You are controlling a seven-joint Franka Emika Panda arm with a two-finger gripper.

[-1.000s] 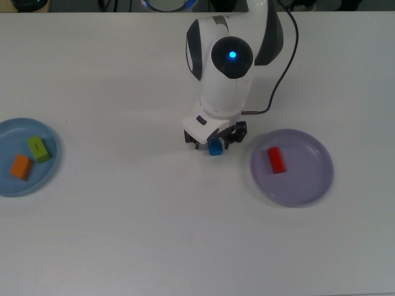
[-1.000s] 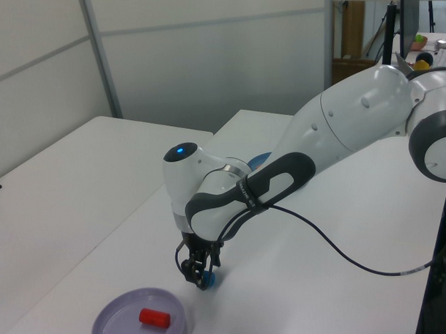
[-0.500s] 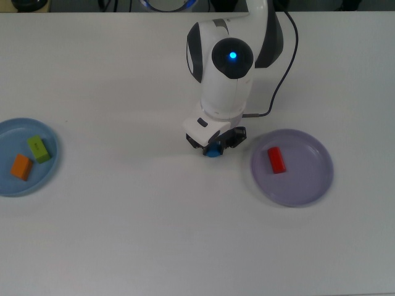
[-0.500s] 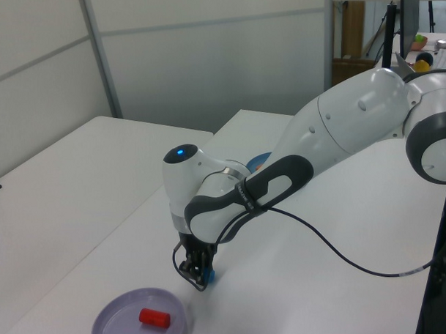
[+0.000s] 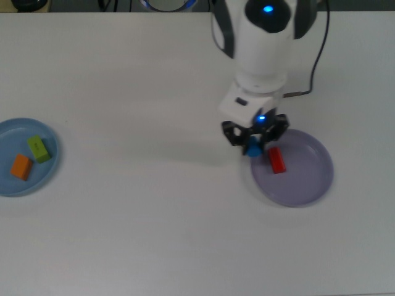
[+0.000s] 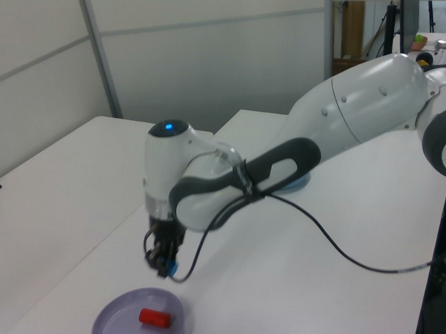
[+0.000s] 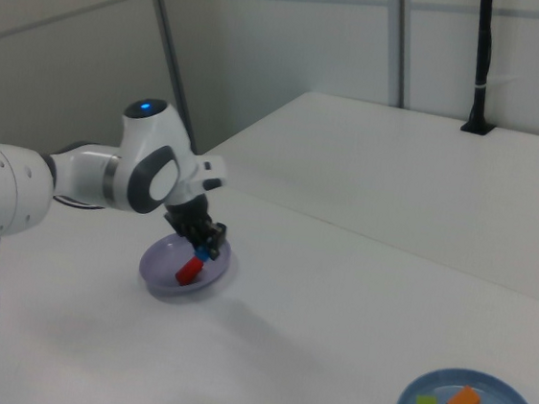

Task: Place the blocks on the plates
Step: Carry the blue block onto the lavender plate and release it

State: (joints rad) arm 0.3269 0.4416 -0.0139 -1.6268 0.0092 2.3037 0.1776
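Top view, far to the claw's left: light blue plate (image 5: 7, 126) at the table's (image 5: 142, 216) edge. On it, lime green block (image 5: 39, 148) and orange block (image 5: 21, 167), side by side, close but apart. Both well away from the claw.

Centre-right of the top view: claw (image 5: 253, 148) clamped on the blue block (image 5: 252, 148), one finger on each side of it. Left view shows the claw (image 6: 163, 269) and block (image 6: 170, 271) raised off the table, above and just behind the far rim of the lavender plate (image 6: 115, 321).

Right of the claw in the top view: lavender plate (image 5: 308, 182), claw sitting over its upper-left rim. Red block (image 5: 276, 160) lies on this plate, just right of and below the blue block in the top view; whether the two touch cannot be told there. In the left view the red block (image 6: 154, 317) lies flat on the plate, clearly lower than the held blue block.

Right view agrees: claw (image 7: 206, 247) over the lavender plate (image 7: 160, 275), red block (image 7: 189, 270) beneath it.
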